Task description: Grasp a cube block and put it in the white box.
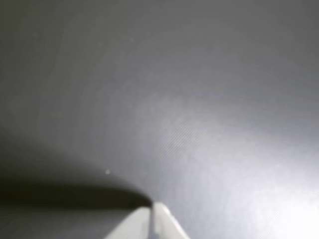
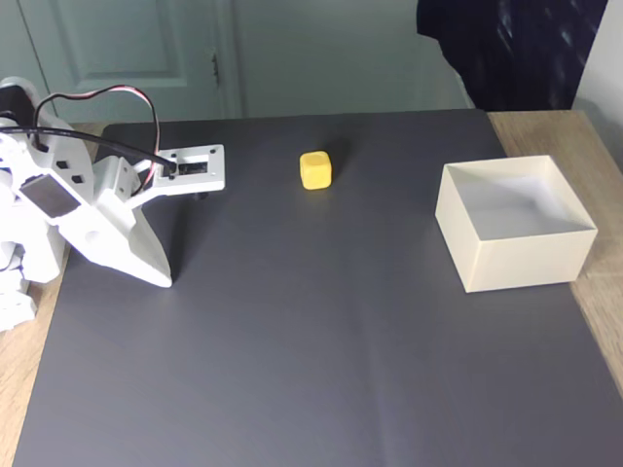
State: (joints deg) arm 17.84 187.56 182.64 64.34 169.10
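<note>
In the fixed view a small yellow cube block (image 2: pixel 314 169) sits on the dark mat near its far edge, about mid-width. The cream-white box (image 2: pixel 526 261) stands open-topped and empty at the mat's right side. My gripper (image 2: pixel 164 279) is at the left, well away from the cube, pointing down with its tip at the mat. In the wrist view the two white fingertips of the gripper (image 1: pixel 151 211) meet at the bottom edge, shut with nothing between them, over bare mat.
A dark grey mat (image 2: pixel 311 350) covers most of the wooden table (image 2: pixel 599 146). The arm's white base (image 2: pixel 29 233) and its cables stand at the left edge. Behind are a pale door (image 2: pixel 146 49) and dark cloth (image 2: pixel 516 49) at top right.
</note>
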